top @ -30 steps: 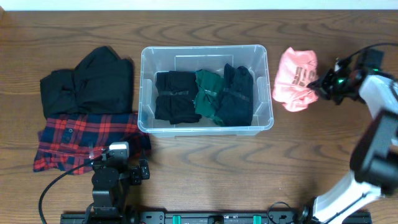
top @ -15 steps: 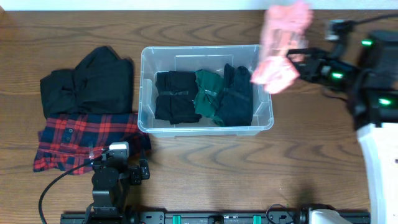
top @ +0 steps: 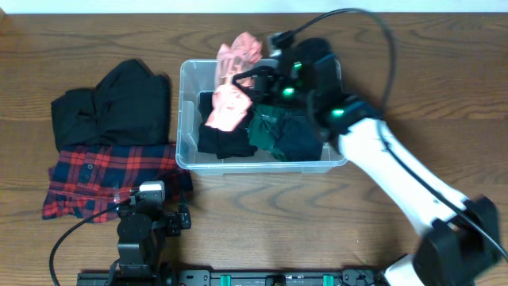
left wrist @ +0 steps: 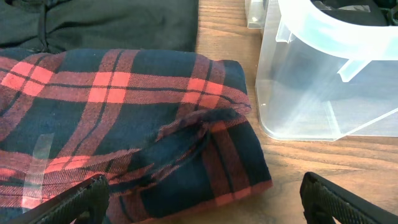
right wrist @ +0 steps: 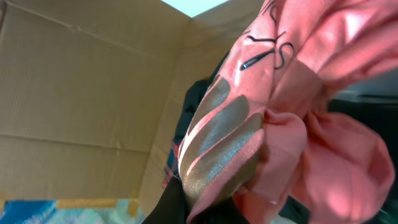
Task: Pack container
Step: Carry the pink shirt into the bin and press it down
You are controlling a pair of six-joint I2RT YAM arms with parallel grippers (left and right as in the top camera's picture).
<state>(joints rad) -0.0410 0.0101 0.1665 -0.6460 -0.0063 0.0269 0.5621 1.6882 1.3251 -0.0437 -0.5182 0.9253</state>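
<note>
Robot lab workbench: wood-grain table (top: 262, 214), mounting rail (top: 262, 279) at its edge, black cable (top: 381, 32), cardboard wall (right wrist: 74, 93)

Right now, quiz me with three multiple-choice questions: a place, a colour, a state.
1. The pink garment, relative to the container, is: A. right of it B. above it C. under it
2. The plaid shirt is: A. yellow and white B. green and grey C. red and navy
3. The left gripper is: A. open B. shut on the shirt C. shut on the container

B: it hangs from the right gripper over the container. C: red and navy checks show. A: its fingertips stand wide apart.
</note>
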